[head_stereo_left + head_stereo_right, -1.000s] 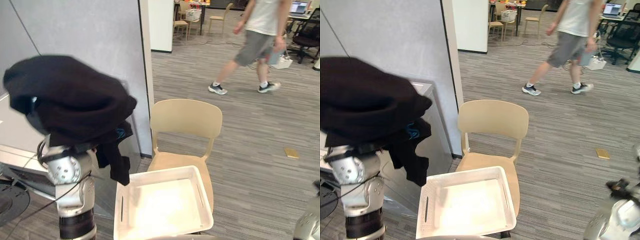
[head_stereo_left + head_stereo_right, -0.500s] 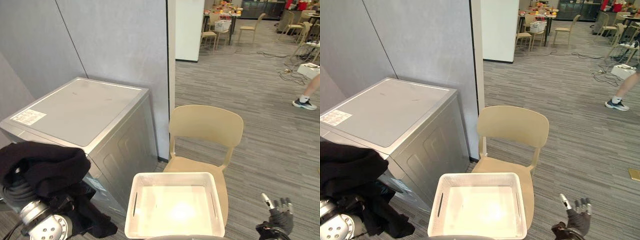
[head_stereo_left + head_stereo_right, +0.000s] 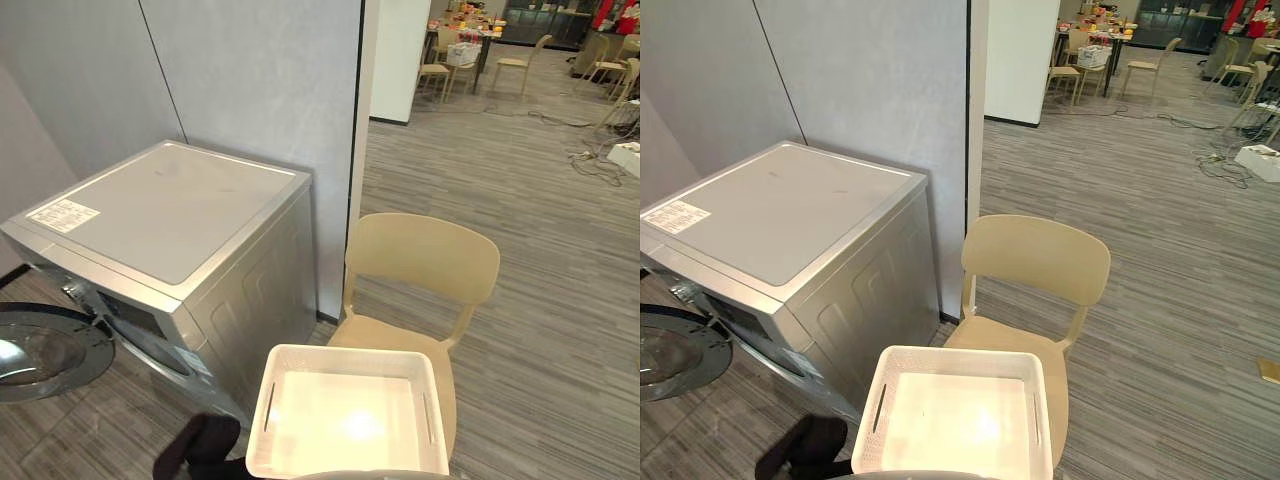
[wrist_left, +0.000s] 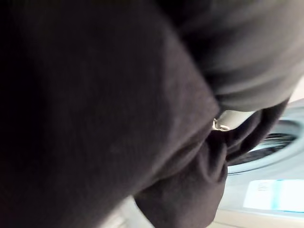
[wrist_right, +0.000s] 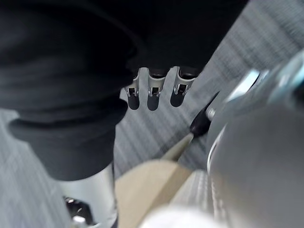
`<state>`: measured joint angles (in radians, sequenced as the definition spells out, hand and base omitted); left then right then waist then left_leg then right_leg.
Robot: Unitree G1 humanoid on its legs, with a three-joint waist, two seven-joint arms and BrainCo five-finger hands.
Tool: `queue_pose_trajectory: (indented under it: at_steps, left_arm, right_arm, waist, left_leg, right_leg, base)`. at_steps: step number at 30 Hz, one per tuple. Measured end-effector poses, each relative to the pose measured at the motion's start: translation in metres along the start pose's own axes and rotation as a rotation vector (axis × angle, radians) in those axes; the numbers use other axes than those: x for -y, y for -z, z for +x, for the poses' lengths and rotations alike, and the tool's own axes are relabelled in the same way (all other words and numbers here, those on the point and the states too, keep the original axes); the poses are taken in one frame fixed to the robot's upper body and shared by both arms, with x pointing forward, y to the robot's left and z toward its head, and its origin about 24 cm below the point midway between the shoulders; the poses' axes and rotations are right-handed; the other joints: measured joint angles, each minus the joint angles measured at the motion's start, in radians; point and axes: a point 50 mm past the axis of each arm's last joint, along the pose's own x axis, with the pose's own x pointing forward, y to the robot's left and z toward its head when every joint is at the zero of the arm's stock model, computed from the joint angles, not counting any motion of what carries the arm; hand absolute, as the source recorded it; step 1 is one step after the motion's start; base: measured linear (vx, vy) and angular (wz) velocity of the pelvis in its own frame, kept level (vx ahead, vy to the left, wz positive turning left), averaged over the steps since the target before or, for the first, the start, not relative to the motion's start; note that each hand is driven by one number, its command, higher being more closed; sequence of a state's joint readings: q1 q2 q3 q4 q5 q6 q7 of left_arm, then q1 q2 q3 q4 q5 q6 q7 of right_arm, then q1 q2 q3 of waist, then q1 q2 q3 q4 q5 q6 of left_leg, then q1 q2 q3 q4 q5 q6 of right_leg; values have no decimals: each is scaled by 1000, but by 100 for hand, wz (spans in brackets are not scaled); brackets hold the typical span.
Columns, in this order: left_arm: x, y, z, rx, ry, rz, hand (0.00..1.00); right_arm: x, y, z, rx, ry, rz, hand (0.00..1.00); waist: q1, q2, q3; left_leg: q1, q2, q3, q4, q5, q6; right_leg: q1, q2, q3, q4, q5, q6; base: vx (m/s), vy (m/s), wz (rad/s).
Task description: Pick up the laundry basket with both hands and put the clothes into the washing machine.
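a grey striped floor [image 3: 560, 250] runs back from a grey partition wall [image 3: 260, 80] to a far table with chairs [image 3: 470, 50]. at the far left the round door [image 3: 45, 350] of a silver washing machine [image 3: 170, 215] hangs open. a white label [image 3: 62, 214] sits on the near left corner of the machine's top, its print too small to read. in front of the machine, at the lower edge, a bunch of black clothes [image 3: 200, 450] shows just left of the white laundry basket [image 3: 350, 352]. the basket rests on the seat of a beige chair [image 3: 425, 255], and its white bottom is bare. the right eye view takes in a small tan object [image 3: 1270, 370] on the floor at the far right. the left wrist view has the black clothes pressed close across it, with the machine's round opening [image 4: 273, 145] and a pale label [image 4: 270, 194], unreadable, past the cloth's edge; whether the left hand grips the clothes i cannot tell. in the right wrist view the right hand [image 5: 152, 92] hangs above the chair and floor, its fingers side by side and loosely straight, clasping nothing.
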<state>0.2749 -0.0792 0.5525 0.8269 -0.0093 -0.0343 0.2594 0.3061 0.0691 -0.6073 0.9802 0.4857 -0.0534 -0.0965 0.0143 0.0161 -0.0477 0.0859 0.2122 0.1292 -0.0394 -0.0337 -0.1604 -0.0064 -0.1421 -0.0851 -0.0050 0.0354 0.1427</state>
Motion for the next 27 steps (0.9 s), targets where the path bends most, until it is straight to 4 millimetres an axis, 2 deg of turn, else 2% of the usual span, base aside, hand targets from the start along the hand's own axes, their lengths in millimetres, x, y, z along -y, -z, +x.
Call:
queue_pose_trajectory:
  at_steps: [1, 3, 6, 9, 11, 13, 14, 15, 16, 17, 18, 19, 20, 22, 24, 25, 26, 27]
  left_arm:
    - [0, 12, 0, -65, 6, -13, 100]
    - [-3, 25, -1, -129, 2, -43, 100]
    - [0, 32, -3, -168, 24, -81, 100]
    - [14, 21, -1, -144, 77, -90, 100]
    - [24, 8, 1, -106, 101, -113, 100]
    - [33, 3, 1, -96, 123, -122, 100]
    - [40, -1, 1, -84, 145, -109, 100]
    - [41, -2, 1, -82, 150, -105, 100]
    - [42, -2, 0, -80, 153, -102, 100]
    - [42, -3, 0, -75, 155, -98, 100]
    - [42, -2, 0, -77, 155, -94, 100]
    - [41, -5, 2, -71, 154, -94, 100]
    - [40, -5, 2, -72, 151, -99, 100]
    - [39, -4, 2, -69, 146, -104, 100]
    - [39, -5, 2, -67, 149, -99, 100]
    - [39, -4, 2, -72, 147, -99, 100]
    - [39, -3, 2, -74, 147, -93, 100]
    - [40, -1, 1, -83, 149, -92, 100]
  right_arm:
    - [12, 6, 0, -40, 58, 34, 0]
    - [22, 13, -1, -81, 107, 71, 0]
    - [26, 16, -1, -98, 120, 90, 0]
    - [1, 9, 3, -88, 55, 60, 0]
    - [-24, -7, 8, -48, -33, -72, 0]
    - [-33, -14, 9, -26, -66, -131, 0]
    - [-52, -28, 11, 21, -110, -166, 0]
    - [-58, -33, 10, 41, -128, -174, 0]
    - [-78, -44, 9, 88, -180, -194, 0]
    - [-94, -52, 7, 119, -217, -202, 0]
    - [-102, -53, 5, 131, -242, -200, 0]
    - [-114, -57, 2, 156, -275, -189, 0]
    - [-118, -58, 1, 166, -289, -182, 0]
    - [-120, -59, 0, 171, -295, -155, 0]
    - [-115, -60, 1, 167, -279, -102, 0]
    - [-109, -60, 3, 158, -256, -59, 0]
    - [-103, -59, 4, 151, -238, -36, 0]
    - [-96, -58, 6, 137, -209, -2, 0]
  waist:
    - [-1, -5, 4]
    - [-1, -4, 6]
    - [-4, 9, 15]
    - [-4, 23, 59]
    - [-6, 23, 79]
    - [-4, 26, 85]
    - [-1, 20, 110]
    - [1, 20, 115]
    - [-2, 27, 121]
    - [0, 20, 123]
    - [-1, 14, 123]
    - [3, 16, 128]
    - [2, 15, 128]
    - [1, 14, 128]
    - [-3, 14, 127]
    - [-5, 15, 127]
    - [-6, 17, 125]
    - [-10, 31, 115]
  left_leg:
    - [4, 0, 14, -1, -4, -1]
    - [21, 0, 39, -2, -9, -5]
    - [35, -2, 66, 7, -22, -6]
    - [31, 6, 58, 28, -22, -7]
    - [-53, 16, -11, 85, -22, -7]
    - [-101, 17, -61, 104, -18, -12]
    - [-119, 17, -102, 113, -3, -18]
    - [-123, 14, -103, 111, 10, -16]
    - [-144, 9, -88, 104, 54, -9]
    - [-148, -3, -63, 47, 140, 6]
    - [-143, 1, -51, 10, 169, 9]
    - [-176, 16, 25, 144, 93, 26]
    - [-192, 28, 51, 227, 46, 38]
    - [-198, 85, 102, 448, -64, 62]
    - [-180, 134, 141, 529, -91, 89]
    - [-156, 160, 161, 533, -93, 94]
    - [-140, 162, 169, 500, -93, 85]
    - [-120, 136, 175, 413, -106, 34]
  right_leg:
    - [-2, 1, 14, -1, 1, 0]
    - [-2, 4, 36, -1, 4, 5]
    - [-2, 4, 61, 1, 4, 5]
    - [-3, 5, 48, 42, -19, 5]
    - [-68, -2, -14, 171, -92, -7]
    - [-100, -10, -59, 232, -124, -16]
    - [-121, -24, -98, 301, -165, -25]
    - [-132, -33, -110, 327, -181, -26]
    - [-148, -48, -137, 368, -201, -35]
    - [-165, -67, -163, 372, -205, -50]
    - [-165, -77, -178, 355, -201, -67]
    - [-160, -83, -217, 349, -182, -76]
    - [-152, -86, -234, 351, -181, -77]
    - [-118, -98, -308, 348, -174, -87]
    - [-117, -112, -333, 343, -157, -75]
    - [-118, -119, -346, 322, -133, -55]
    - [-116, -122, -352, 307, -117, -46]
    - [-119, -119, -359, 269, -86, -24]
  base:
    - [64, 16, -30]
    - [64, 24, -35]
    - [45, 28, -27]
    - [0, -3, 17]
    - [-91, -71, 81]
    - [-74, -91, 92]
    - [-50, -102, 82]
    - [-82, -118, 95]
    - [-127, -88, 78]
    - [-145, -82, 79]
    - [-83, -60, 73]
    - [-12, -65, 65]
    - [0, -56, 83]
    - [-93, 9, 80]
    - [-109, 129, 57]
    - [-76, 185, 41]
    - [-84, 288, 43]
    - [-85, 292, 49]
